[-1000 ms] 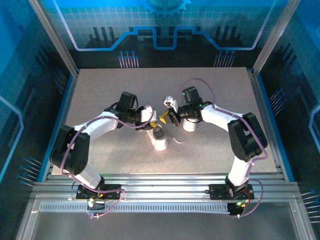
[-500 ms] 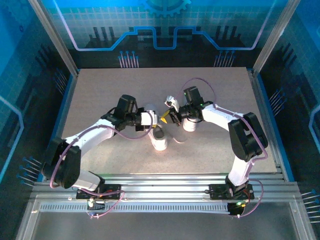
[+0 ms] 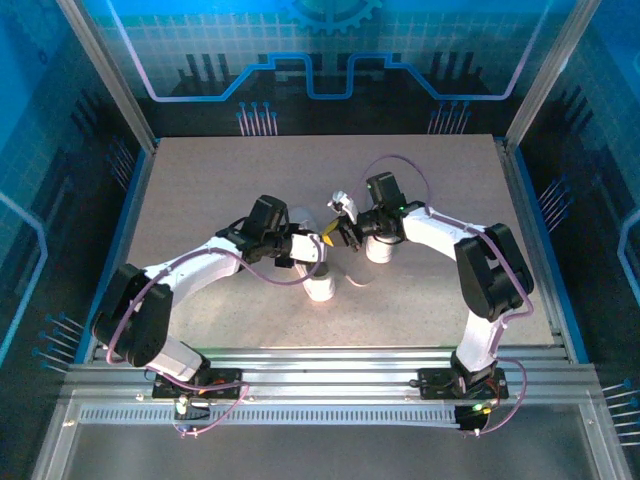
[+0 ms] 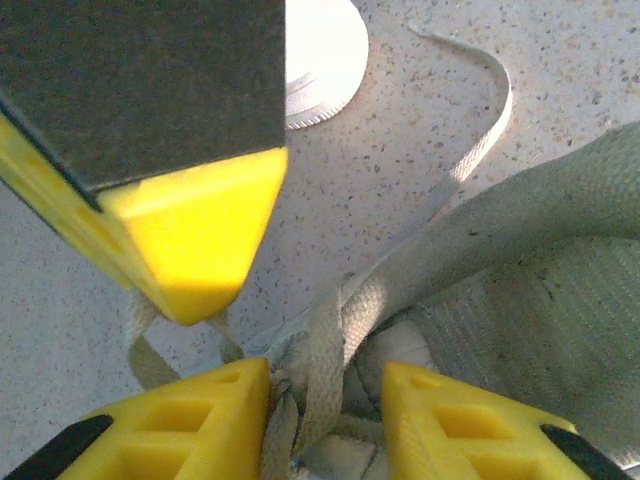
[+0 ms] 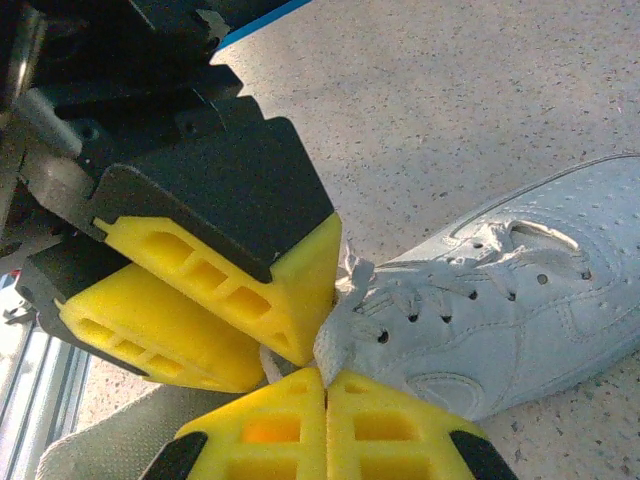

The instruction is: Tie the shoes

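Note:
Two white shoes lie mid-table: one point(image 3: 320, 286) with its heel toward me, the other point(image 3: 379, 252) partly under the right arm. Both grippers meet over the near shoe's lace area. My left gripper point(image 4: 325, 400) is open, its yellow fingers point(image 4: 200, 430) straddling a bunch of crossed pale laces point(image 4: 325, 345) that lies against the left finger. My right gripper point(image 5: 325, 385) is shut, pinching a flat white lace piece point(image 5: 345, 320) beside the shoe's eyelets point(image 5: 500, 300). In the top view the left gripper point(image 3: 316, 244) and the right gripper point(image 3: 333, 236) almost touch.
A loose lace strand point(image 4: 485, 120) curls over the speckled table point(image 3: 200, 190) toward the other shoe's heel. The grey shoe lining point(image 4: 560, 300) lies right of my left fingers. Metal rails point(image 3: 320, 365) run along the near edge.
My left arm has swung right and slightly nearer, bringing its gripper against the right one over the shoe, and its jaws have narrowed. The right arm has barely moved.

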### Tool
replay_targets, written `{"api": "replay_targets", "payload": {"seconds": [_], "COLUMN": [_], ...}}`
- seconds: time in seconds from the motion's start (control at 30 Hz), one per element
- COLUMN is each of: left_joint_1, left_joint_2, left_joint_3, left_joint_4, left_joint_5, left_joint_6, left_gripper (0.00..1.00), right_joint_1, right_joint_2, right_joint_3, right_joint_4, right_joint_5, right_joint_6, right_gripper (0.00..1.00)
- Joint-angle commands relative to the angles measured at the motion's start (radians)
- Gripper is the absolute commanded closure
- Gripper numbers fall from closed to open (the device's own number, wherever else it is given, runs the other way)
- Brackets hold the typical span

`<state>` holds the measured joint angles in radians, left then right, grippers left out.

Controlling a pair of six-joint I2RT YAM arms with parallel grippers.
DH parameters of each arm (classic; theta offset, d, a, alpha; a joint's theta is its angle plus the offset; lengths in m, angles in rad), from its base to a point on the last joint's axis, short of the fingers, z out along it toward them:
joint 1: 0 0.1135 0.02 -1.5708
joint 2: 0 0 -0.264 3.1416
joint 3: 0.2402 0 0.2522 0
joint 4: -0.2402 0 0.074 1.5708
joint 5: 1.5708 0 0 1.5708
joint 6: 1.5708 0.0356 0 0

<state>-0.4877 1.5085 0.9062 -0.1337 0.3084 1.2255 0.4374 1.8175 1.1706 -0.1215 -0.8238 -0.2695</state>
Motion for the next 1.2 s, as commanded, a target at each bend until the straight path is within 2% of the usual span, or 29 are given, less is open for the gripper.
{"api": "replay_targets", "payload": {"seconds": [0.0,0.07,0.2,0.5,0.67,0.93,1.17], "left_joint_1": [-0.025,-0.026,-0.021,0.018,0.033,0.072,0.064], "left_joint_2": [0.013,0.014,0.0,-0.049,-0.061,-0.068,-0.056], "left_joint_3": [0.023,0.025,0.027,0.004,-0.009,-0.016,-0.01], "left_joint_4": [-0.049,-0.047,-0.015,0.096,0.141,0.154,0.124], "left_joint_5": [-0.052,-0.061,-0.053,0.011,0.018,-0.003,0.005], "left_joint_6": [0.063,0.052,-0.026,-0.27,-0.355,-0.432,-0.431], "left_gripper": [0.68,0.77,1.0,1.0,1.0,1.0,1.0], "right_joint_1": [-0.008,-0.008,-0.009,-0.008,-0.007,-0.005,0.006], "right_joint_2": [0.018,0.018,0.017,-0.023,-0.028,-0.036,-0.04], "right_joint_3": [0.027,0.028,0.025,-0.003,-0.005,-0.009,-0.006], "right_joint_4": [-0.024,-0.025,-0.025,-0.005,-0.007,-0.001,0.002], "right_joint_5": [-0.034,-0.035,-0.036,-0.022,-0.018,-0.012,-0.005], "right_joint_6": [-0.014,-0.015,-0.016,-0.017,-0.022,-0.02,-0.02], "right_gripper": [1.0,1.0,1.0,1.0,1.0,1.0,1.0]}}
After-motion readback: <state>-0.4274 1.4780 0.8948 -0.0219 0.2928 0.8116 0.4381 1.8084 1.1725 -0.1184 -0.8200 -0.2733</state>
